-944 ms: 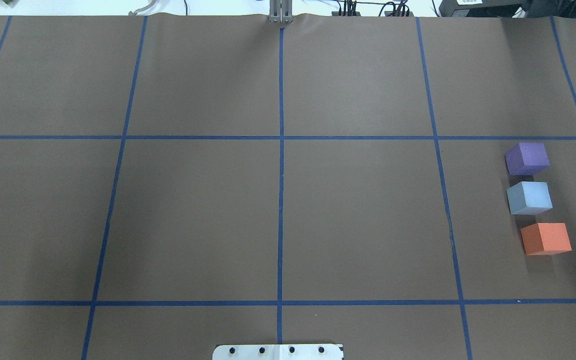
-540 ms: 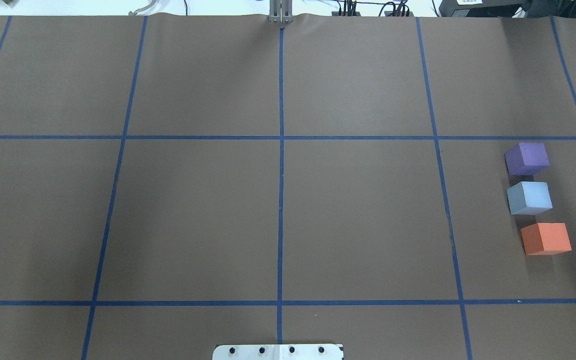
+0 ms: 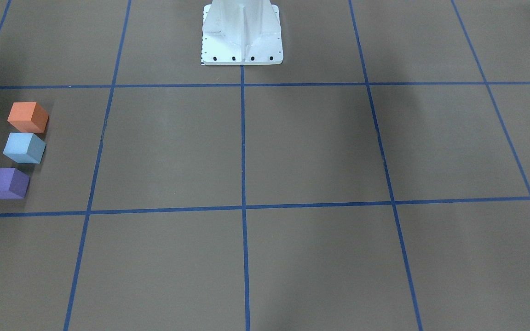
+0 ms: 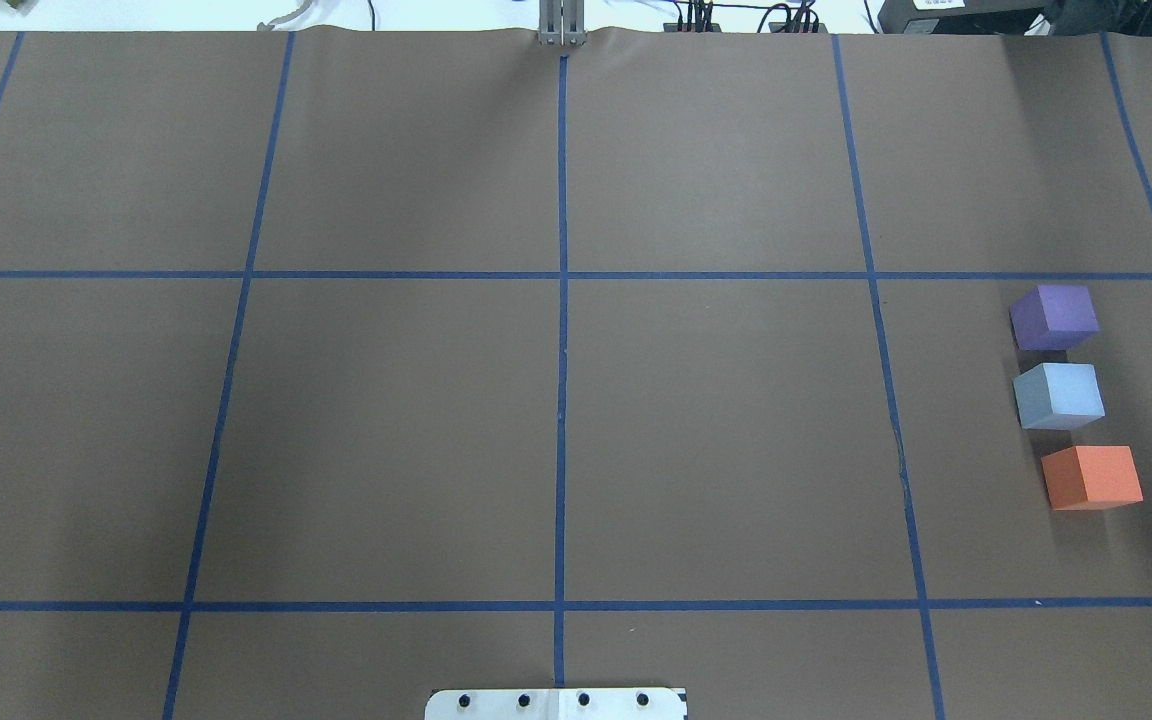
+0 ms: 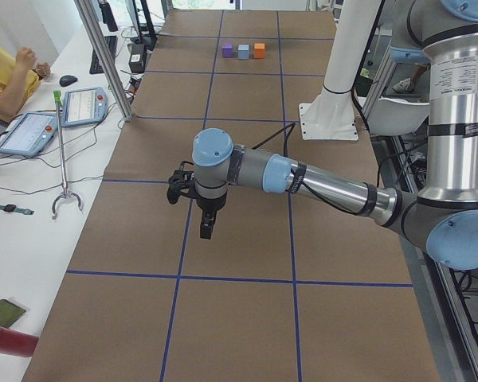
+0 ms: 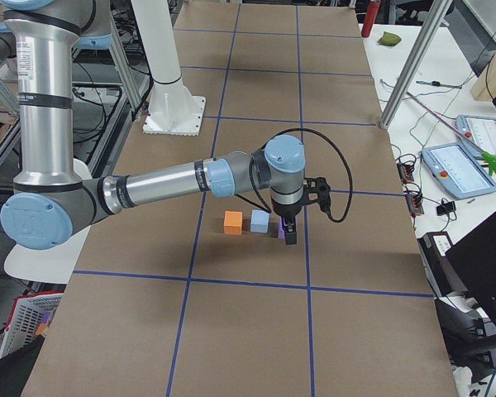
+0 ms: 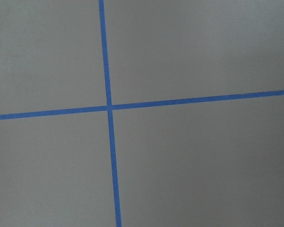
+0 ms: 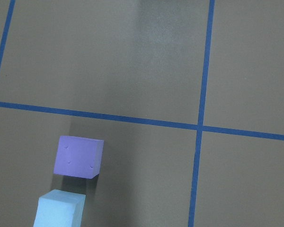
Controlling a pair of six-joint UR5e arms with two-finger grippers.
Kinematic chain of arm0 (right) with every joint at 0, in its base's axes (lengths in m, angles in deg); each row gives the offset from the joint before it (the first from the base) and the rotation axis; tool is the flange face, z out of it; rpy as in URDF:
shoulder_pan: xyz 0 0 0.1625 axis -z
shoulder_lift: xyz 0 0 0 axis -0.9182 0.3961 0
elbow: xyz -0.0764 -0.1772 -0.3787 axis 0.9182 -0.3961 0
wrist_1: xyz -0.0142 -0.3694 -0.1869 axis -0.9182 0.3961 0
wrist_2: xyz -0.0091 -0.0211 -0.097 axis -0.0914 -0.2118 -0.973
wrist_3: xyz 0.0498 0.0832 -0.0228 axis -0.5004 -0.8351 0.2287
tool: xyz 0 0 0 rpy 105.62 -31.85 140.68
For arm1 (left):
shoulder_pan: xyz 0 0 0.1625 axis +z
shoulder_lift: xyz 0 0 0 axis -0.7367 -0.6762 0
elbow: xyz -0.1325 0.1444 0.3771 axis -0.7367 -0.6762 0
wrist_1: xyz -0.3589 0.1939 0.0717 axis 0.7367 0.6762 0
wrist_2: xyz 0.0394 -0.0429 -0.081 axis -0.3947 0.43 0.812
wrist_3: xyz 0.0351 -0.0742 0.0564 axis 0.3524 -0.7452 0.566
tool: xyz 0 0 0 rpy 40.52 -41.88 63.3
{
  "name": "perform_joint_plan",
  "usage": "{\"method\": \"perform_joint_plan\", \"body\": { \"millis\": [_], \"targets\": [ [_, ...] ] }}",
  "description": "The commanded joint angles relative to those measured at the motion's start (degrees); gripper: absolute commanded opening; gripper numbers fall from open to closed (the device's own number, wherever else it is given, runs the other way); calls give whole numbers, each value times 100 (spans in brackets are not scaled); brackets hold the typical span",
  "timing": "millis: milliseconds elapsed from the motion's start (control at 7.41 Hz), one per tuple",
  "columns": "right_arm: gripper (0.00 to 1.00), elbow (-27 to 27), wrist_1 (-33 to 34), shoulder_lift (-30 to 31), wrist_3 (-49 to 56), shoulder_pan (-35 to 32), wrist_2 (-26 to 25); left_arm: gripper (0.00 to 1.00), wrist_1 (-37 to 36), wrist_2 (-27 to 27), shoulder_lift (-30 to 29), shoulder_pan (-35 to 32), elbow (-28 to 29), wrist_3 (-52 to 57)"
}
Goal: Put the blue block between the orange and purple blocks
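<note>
blue block (image 4: 1059,395), apart from right claw (image 6: 290,239) (untouched)

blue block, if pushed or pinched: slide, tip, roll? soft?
Likely slides, not rolls: the blue block is a cube sitting flat. Matte faces suggest foam, so probably light and slightly squashy. The purple block and orange block sit close either side; a push could bump them.

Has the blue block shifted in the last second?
No. The blue block sits the same gap right of the tape line, between purple block and orange block.
</note>
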Motion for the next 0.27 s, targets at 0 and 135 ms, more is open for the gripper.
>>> {"method": "perform_joint_plan", "body": {
  "millis": [0,135],
  "targets": [
    [100,-50,69,17,1,98,-2,100,34,-6,-38,5,53,-6],
    [100,-41,87,43,1,99,-2,100,34,-15,-30,5,78,2]
  ]
}}
